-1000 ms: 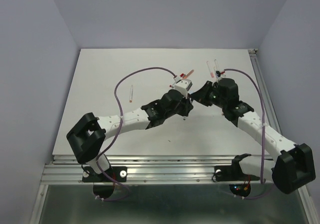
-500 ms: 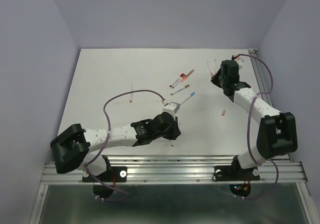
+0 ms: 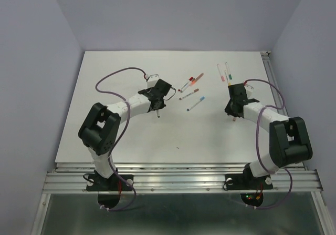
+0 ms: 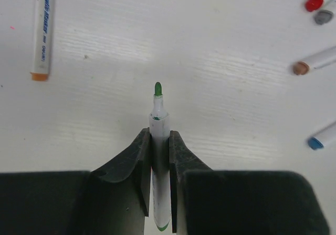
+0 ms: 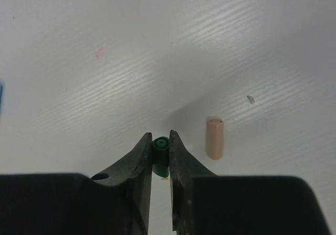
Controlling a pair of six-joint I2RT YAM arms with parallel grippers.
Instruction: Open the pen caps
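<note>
Clamping the uncapped green pen (image 4: 157, 116) near its tip, the left gripper (image 4: 159, 135) hangs toward the desk's (image 3: 131, 135) far edge. Near the right edge, the right gripper (image 5: 160, 138) pinches the green cap (image 5: 160, 147). Both look light, stiff and slick, so grip across their sides.

White tabletop (image 3: 105, 135), faint pink smudge (image 5: 98, 51); lavender walls (image 3: 31, 61) around; aluminium rail (image 3: 178, 180) along near edge.
</note>
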